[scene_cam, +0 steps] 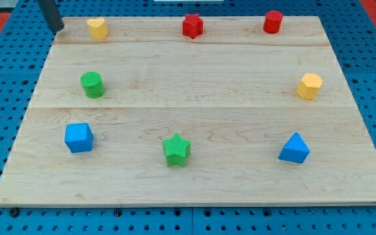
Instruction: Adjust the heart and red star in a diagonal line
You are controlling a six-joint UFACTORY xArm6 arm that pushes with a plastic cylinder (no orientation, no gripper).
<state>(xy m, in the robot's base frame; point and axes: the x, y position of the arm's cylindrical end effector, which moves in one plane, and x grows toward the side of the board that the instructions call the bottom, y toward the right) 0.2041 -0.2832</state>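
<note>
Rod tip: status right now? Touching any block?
My tip: no end effector to open or close, holding nothing. It sits at the board's top-left corner, to the view's left of the yellow heart, with a gap, not touching.

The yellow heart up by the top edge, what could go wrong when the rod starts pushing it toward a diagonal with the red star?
1. The yellow heart and red star both sit close to the board's top edge, so an upward push could slide either off.
2. My tip is at the heart's left; a straight push only sends it along the row toward the star.
3. An off-centre push may spin the heart.
</note>
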